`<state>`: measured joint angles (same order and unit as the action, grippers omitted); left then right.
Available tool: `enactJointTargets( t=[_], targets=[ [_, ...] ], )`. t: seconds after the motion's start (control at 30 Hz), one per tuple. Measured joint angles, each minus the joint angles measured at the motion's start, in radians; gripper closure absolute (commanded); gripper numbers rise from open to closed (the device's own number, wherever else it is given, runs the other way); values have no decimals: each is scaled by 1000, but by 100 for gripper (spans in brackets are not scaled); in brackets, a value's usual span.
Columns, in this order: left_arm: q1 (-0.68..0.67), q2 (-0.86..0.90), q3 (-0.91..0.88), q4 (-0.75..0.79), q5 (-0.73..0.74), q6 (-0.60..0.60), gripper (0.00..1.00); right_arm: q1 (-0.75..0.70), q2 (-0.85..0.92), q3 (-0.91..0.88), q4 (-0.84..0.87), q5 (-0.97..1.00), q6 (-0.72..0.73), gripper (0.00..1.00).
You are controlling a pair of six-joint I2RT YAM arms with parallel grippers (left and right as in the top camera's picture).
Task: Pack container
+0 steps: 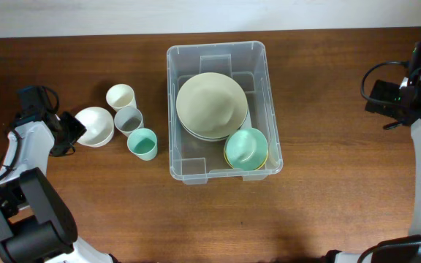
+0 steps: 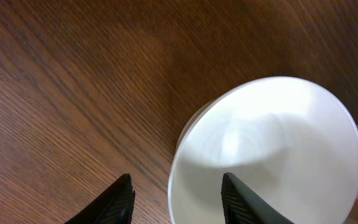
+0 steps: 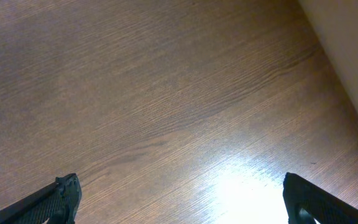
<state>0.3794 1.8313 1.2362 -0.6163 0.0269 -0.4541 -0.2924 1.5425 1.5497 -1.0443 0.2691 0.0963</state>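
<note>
Container: clear ribbed plastic, rectangular with rounded corners, at mid-desk.
Inside: stacked round beige plates toward the far side; a glossy green bowl in the near right corner.
Outside: a smooth white bowl at the left; cream cup, grey cup and mint cup just right of it.
My left end effector: half open astride the white bowl's rim, not clamped.
My right end effector: spread wide, holding nothing, over bare wood.
Desk: dark brown wood grain.
Wall: pale, along the far edge.
</note>
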Motion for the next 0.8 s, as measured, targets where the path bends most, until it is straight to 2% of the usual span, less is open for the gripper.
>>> enactJointTargets(
  t=[0.7,0.8],
  targets=[
    [0,90,0,22,3,0,54,0,0,0,0,0,1,1],
    [0,90,0,37,3,0,59,0,0,0,0,0,1,1]
  ],
)
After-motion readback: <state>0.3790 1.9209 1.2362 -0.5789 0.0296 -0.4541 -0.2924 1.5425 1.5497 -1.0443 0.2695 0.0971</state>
